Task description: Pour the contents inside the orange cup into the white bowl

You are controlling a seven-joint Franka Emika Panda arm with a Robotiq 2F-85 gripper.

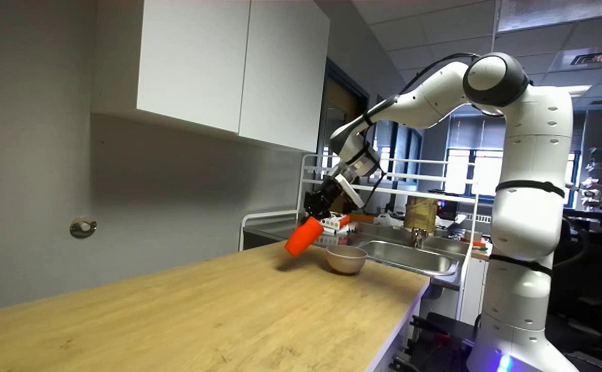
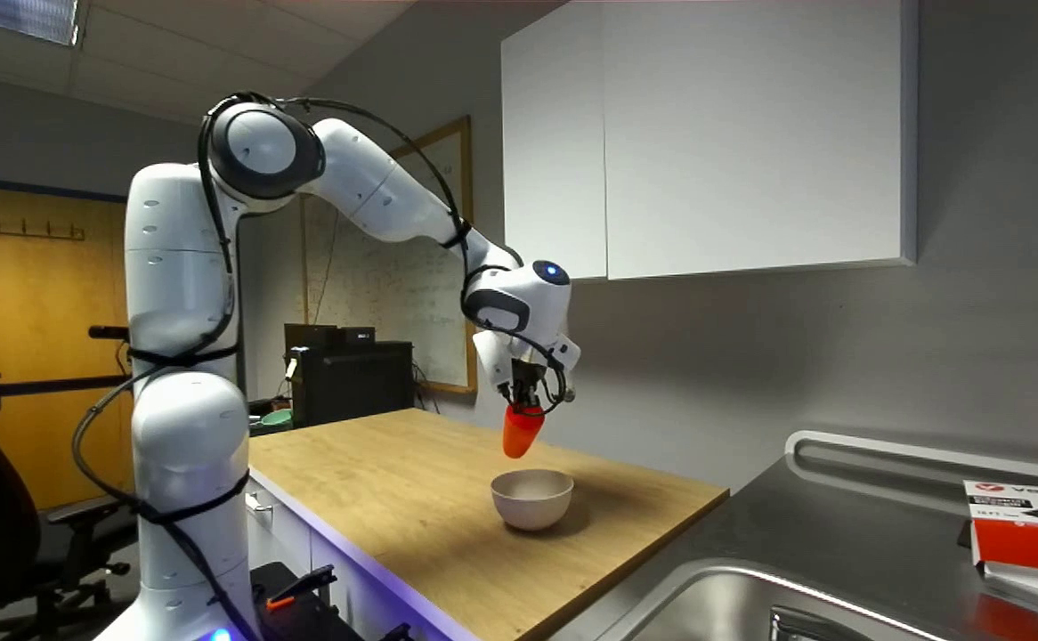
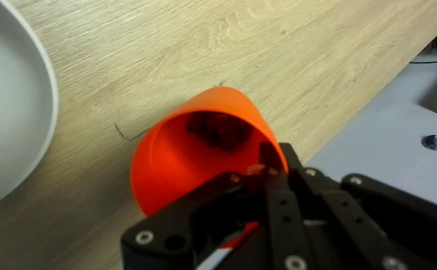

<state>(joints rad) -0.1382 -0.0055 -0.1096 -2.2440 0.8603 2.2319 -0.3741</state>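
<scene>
the orange cup (image 1: 304, 236) is hanging tilted above the table (image 1: 192, 315), near the sink-side edge, its open end pointing up toward the gripper (image 3: 278, 155). the jaws are pinching the cup's side at the rim, 1 finger sitting inside and 1 outside, and dark contents (image 3: 218, 131) are lying at the bottom of the cup. the white bowl (image 2: 532, 509) is standing upright close to the sink-side edge; the cup is hovering just beside it, toward the wall edge, with a gap showing between the 2. around them, a wall cupboard (image 2: 750, 133) is hanging above the wall edge, with the grey wall (image 1: 177, 206) rising behind. the robot arm (image 1: 533, 175) is reaching in from beyond the front edge. past the sink-side edge a steel sink (image 1: 409, 258) is lying near the front corner, and a red and white box (image 2: 1031, 536) is resting on the dark counter (image 2: 822, 525) beyond the corner by the wall. a white metal frame (image 1: 467, 258) is rising beside the sink. a black cabinet (image 2: 354, 383) is standing just past the table's far edge
</scene>
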